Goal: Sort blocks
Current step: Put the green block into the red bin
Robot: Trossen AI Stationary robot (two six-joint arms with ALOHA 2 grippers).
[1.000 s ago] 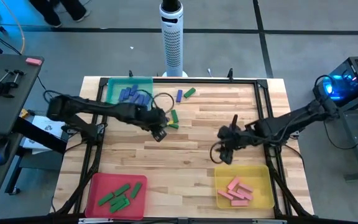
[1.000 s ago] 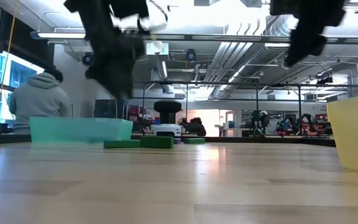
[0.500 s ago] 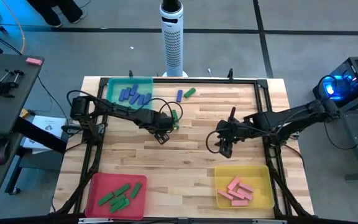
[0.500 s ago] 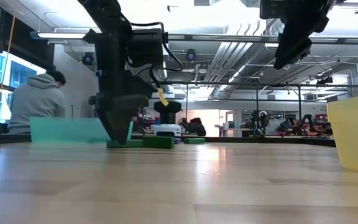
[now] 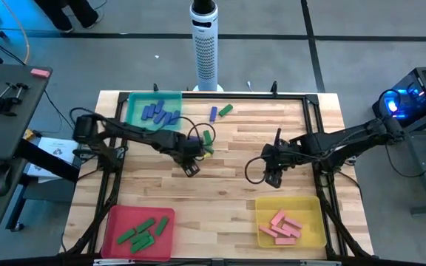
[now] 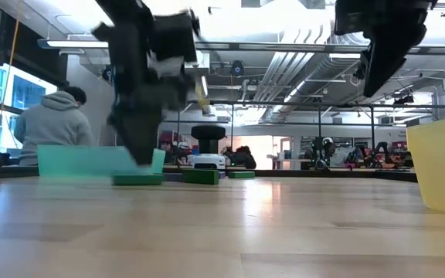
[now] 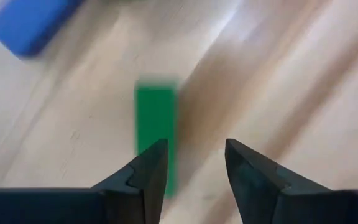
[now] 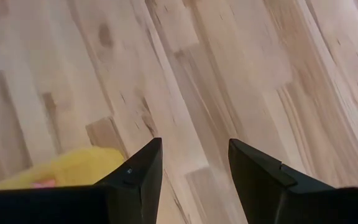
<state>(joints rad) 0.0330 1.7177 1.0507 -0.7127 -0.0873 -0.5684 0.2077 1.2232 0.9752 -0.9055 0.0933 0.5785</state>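
Three green blocks and two blue blocks lie flat on the wood: two green ones [image 5: 205, 149] [image 5: 208, 136] and a blue one by my left gripper, and a blue [image 5: 213, 113] and a green [image 5: 225, 109] one farther off. My left gripper [image 5: 191, 169] [image 6: 140, 154] hangs open just above the table. In the left wrist view a green block [image 7: 156, 118] lies beside one finger of my left gripper [image 7: 194, 142], with a blue block [image 7: 30, 25] beyond. My right gripper [image 5: 272, 179] [image 8: 193, 142] is open over bare wood, raised [image 6: 373, 81].
The teal tray [image 5: 135, 100] at the far left holds blue blocks. The red tray [image 5: 113, 218] at the near left holds green ones. The yellow tray [image 5: 318, 214] [image 8: 61, 168] at the near right holds pink ones. A white tower [image 5: 205, 44] stands beyond the far edge; a person sits beyond the table [image 6: 49, 123].
My left gripper came down to the table at the green blocks, then rose a little and drew back toward the near edge. In the low view the nearest green block now lies slightly farther left. My right gripper shifted only slightly above the wood.
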